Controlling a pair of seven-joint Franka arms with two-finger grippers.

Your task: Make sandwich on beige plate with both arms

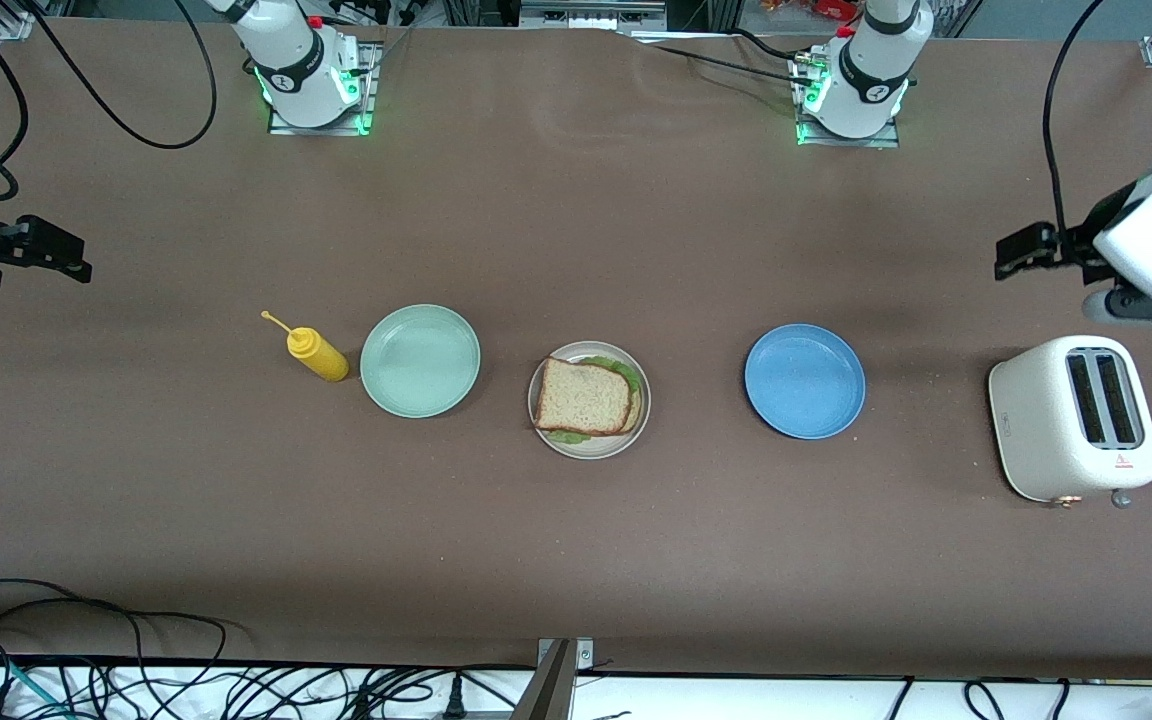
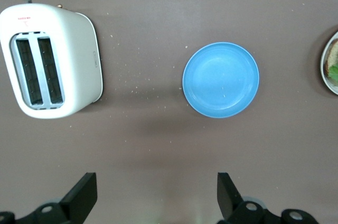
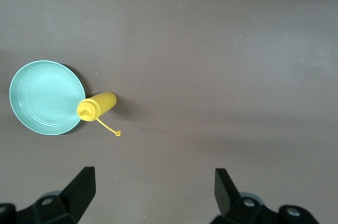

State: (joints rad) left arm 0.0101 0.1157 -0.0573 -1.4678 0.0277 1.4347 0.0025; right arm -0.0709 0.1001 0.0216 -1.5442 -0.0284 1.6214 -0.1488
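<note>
The sandwich (image 1: 584, 396) lies assembled on the beige plate (image 1: 597, 450) in the middle of the table: a tan bread slice on top, green lettuce showing at its edges. An edge of the plate (image 2: 322, 63) and sandwich (image 2: 333, 61) shows in the left wrist view. My left gripper (image 1: 1014, 255) hangs open and empty above the table at the left arm's end, near the toaster; its fingers (image 2: 84, 195) stand wide apart. My right gripper (image 1: 71, 257) hangs open and empty at the right arm's end, its fingers (image 3: 82, 189) wide apart over bare table.
A mint-green plate (image 1: 420, 360) and a yellow squeeze bottle (image 1: 316, 354) sit beside the sandwich toward the right arm's end. A blue plate (image 1: 804, 381) and a white toaster (image 1: 1073, 418) sit toward the left arm's end. Cables run along the table's front edge.
</note>
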